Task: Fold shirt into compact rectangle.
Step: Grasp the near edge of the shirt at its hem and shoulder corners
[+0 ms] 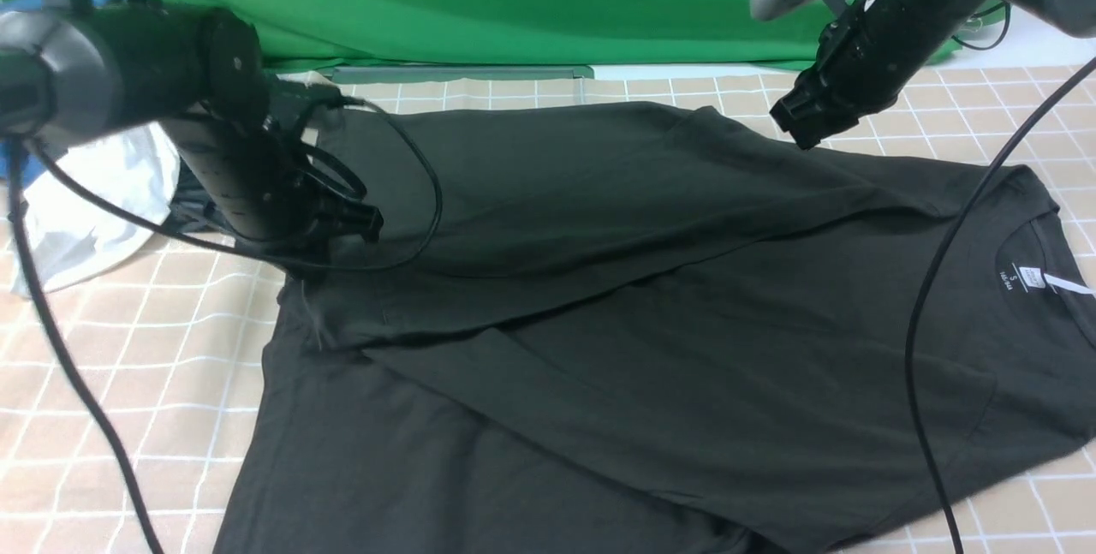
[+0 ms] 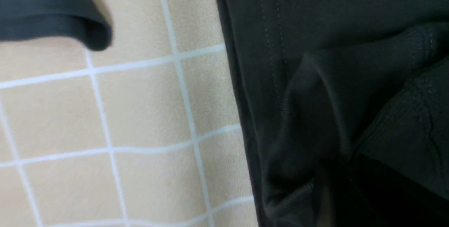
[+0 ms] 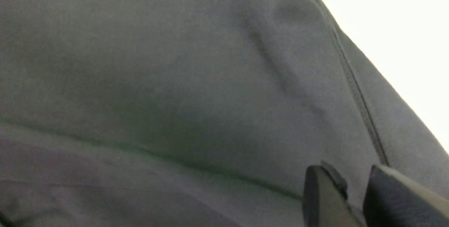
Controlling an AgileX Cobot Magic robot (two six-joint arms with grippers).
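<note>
Black shirt [image 1: 685, 323] half folded
Closed left gripper [image 1: 364, 224] pinches bunched fabric; right gripper [image 3: 350, 176], jaws slightly parted, hovers just above.

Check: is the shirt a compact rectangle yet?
No, the shirt lies spread wide over the checked cloth, only its far edge folded over.

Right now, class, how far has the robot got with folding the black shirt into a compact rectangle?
Done: the far side of the shirt lies folded over its middle. In hand: the left claw looks shut on the flap's hem corner; the right claw hangs open above the shoulder. Left: the near half and the collar end with the neck label lie spread out, so no rectangle yet.
</note>
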